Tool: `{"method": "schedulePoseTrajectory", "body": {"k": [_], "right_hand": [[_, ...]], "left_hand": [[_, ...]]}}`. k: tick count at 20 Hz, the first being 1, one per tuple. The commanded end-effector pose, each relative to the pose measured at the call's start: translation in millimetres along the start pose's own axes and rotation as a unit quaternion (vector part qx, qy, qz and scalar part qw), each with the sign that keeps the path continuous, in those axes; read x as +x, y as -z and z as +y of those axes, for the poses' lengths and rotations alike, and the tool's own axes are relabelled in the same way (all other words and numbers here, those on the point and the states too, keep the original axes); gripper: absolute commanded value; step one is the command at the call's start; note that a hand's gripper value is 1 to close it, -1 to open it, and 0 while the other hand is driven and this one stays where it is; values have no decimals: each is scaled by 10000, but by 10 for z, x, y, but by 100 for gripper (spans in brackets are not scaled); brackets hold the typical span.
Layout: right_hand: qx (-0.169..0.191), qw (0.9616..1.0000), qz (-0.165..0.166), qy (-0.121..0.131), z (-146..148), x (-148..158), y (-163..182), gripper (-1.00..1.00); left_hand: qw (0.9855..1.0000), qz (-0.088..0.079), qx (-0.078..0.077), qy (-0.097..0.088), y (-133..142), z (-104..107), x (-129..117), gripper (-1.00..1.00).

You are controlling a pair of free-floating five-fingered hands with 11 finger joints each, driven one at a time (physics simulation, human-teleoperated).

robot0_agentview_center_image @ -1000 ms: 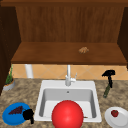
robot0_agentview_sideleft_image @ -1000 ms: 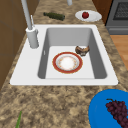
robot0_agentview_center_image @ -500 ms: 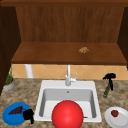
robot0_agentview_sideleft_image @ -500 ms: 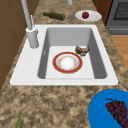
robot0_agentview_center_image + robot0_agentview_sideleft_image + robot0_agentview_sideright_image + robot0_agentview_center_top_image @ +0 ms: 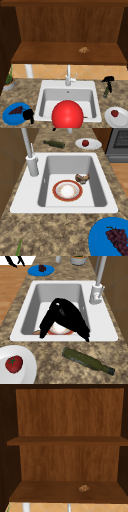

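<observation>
Where the counter comes closest at its front left corner, a blue plate holds dark grapes. The left hand hangs just beside that plate, at its right rim. I cannot tell if it is open or closed. At the front right corner sits a white plate with a red tomato on it.

A bit further back, in the middle of the counter, is the white sink. A red-rimmed plate lies flat in it, and a little brown bowl sits just beside that plate.

Past the white plate, along the right edge of the sink, lies the green bottle. It rests on its side, with its long way running front to back and its thin neck pointing at the back wall. The right hand floats right above it, over the neck end. Its fingers are spread and point down, holding nothing. It looks a little way off the bottle, not touching. This hand is far nearer to the bottle than the left one.

At the back edge stand the tap and a potted plant. Above, a small brown lump sits on the wooden shelf.
</observation>
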Motion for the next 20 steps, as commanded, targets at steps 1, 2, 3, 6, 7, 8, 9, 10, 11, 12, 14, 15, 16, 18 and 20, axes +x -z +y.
{"method": "schedulePoseTrajectory", "body": {"k": [1, 2, 3, 6, 7, 8, 9, 10, 11, 12, 14, 15, 16, 18, 20], "right_hand": [[87, 9982, -82, -584, 87, -40, 211, -100], [98, 9982, -82, -590, 109, -49, 268, -100], [133, 9981, -87, -599, 136, -56, 313, -100], [147, 9979, -73, -619, 204, -86, 467, -100], [147, 9979, -67, -624, 229, -96, 518, -100], [148, 9979, -64, -630, 253, -106, 569, -100], [149, 9978, -58, -637, 278, -115, 620, -100], [152, 9978, -56, -643, 303, -125, 672, -100], [157, 9977, -53, -650, 328, -135, 723, -100], [162, 9977, -51, -658, 354, -143, 775, -100], [171, 9976, -46, -670, 405, -162, 878, -100], [173, 9975, -41, -678, 431, -171, 930, -100], [174, 9975, -39, -683, 457, -180, 981, -100], [177, 9975, -49, -688, 516, -200, 1092, -100], [160, 9976, -122, -668, 596, -223, 1236, -100]], "left_hand": [[10000, 0, 0, 0, 0, 0, 0, 0], [10000, 0, 0, 0, 0, 0, 0, 0], [10000, 0, 0, 0, 0, 0, 0, 0], [10000, 0, 0, 0, 0, 0, 0, 0], [10000, 0, 0, 0, 0, 0, 0, 0], [10000, 0, 0, 0, 0, 0, 0, 0], [10000, 0, 0, 0, 0, 0, 0, 0], [10000, 0, 0, 0, 0, 0, 0, 0], [10000, 0, 0, 0, 0, 0, 0, 0], [10000, 0, 0, 0, 0, 0, 0, 0], [10000, 0, 0, 0, 0, 0, 0, 0], [10000, 0, 0, 0, 0, 0, 0, 0], [10000, 0, 0, 0, 0, 0, 0, 0], [10000, 0, 0, 0, 0, 0, 0, 0], [10000, 0, 0, 0, 0, 0, 0, 0]]}}
